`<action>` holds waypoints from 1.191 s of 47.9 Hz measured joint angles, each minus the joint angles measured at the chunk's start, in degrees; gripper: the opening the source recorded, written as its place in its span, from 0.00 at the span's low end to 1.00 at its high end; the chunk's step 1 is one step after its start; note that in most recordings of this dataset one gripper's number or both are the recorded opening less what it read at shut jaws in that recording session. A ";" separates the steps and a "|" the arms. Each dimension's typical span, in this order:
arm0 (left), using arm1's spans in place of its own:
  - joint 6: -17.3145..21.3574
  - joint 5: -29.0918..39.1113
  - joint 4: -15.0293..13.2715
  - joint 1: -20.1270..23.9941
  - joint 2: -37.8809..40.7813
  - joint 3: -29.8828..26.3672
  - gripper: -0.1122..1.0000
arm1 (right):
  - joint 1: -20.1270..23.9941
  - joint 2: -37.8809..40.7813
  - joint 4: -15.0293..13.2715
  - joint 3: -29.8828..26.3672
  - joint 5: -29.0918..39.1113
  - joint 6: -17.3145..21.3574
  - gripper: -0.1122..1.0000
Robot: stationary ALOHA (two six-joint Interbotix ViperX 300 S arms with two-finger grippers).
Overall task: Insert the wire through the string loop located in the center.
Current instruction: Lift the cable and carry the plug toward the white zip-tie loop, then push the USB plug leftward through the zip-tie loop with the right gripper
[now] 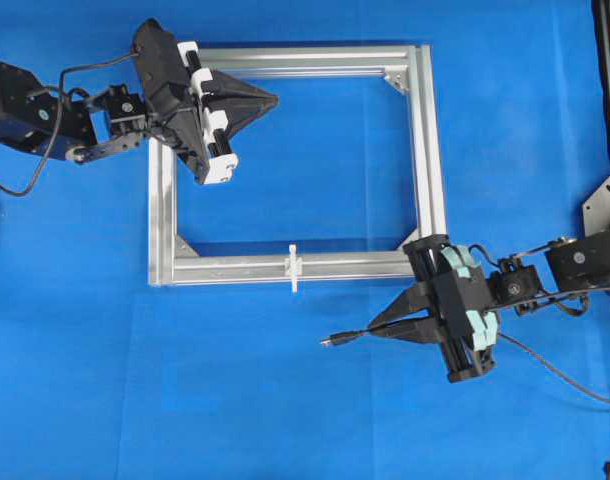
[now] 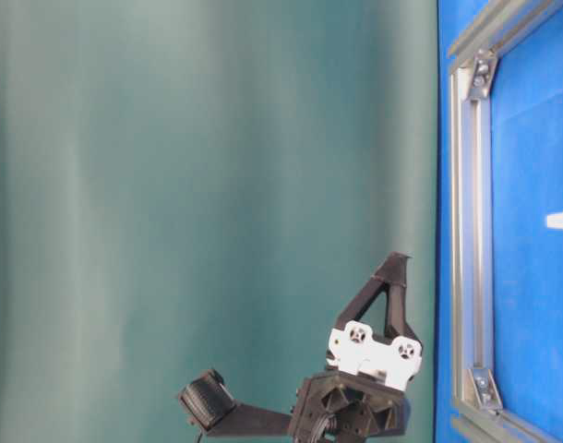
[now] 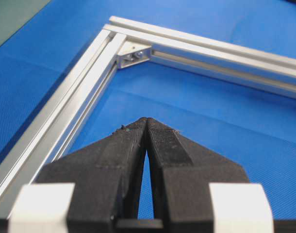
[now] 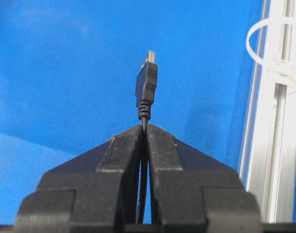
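1. The right gripper (image 1: 377, 328) is seen low on the right of the overhead view, its fingers pressed together on the wire (image 1: 347, 338).
2. In the right wrist view the wire (image 4: 146, 90) is pinched between the two black fingers (image 4: 120, 150), and its plug stands out just past the fingertips.
3. The plug's metal tip points away from the gripper, over bare blue cloth (image 4: 65, 73).
4. Behind the right gripper, the rest of the wire is seen trailing off across the cloth towards the right edge of the overhead view.
5. The loop (image 1: 294, 267) is fixed to the near bar of the frame (image 1: 235, 268), ahead of the right gripper and to one side of the plug's line.
6. In the right wrist view the loop (image 4: 269, 48) appears as a white ring on the frame (image 4: 276, 145), up and to the right of the plug; the two are apart.
7. The left gripper (image 1: 273, 99) is held over the far left corner of the frame, its fingers closed on nothing.
8. In the left wrist view the left fingertips (image 3: 133, 133) meet, with the frame's corner bracket (image 3: 133, 56) ahead of them.
9. In the table-level view only the left gripper (image 2: 399, 261) is shown, beside the frame (image 2: 471, 231), with a green curtain (image 2: 171, 185) behind it.
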 measured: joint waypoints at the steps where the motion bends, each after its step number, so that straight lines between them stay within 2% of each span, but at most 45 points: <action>1: 0.00 0.00 0.00 0.00 0.09 0.09 0.10 | -0.18 -0.09 0.09 0.09 -0.09 0.00 0.09; 10: 0.00 0.00 0.00 0.00 0.00 0.09 0.10 | -2.90 -0.09 0.09 0.18 -0.35 -0.26 0.09; 26: 0.00 0.00 0.00 0.00 0.00 0.00 0.10 | -11.25 -0.09 0.00 0.26 -1.05 -0.70 0.09; 34: 0.00 0.00 0.00 0.00 0.00 0.09 0.10 | -11.69 -0.09 -0.26 0.26 -1.67 -2.20 0.09; 57: 0.00 0.00 0.00 0.00 0.00 0.09 0.10 | -11.69 -0.09 -0.18 0.26 -2.20 -2.29 0.09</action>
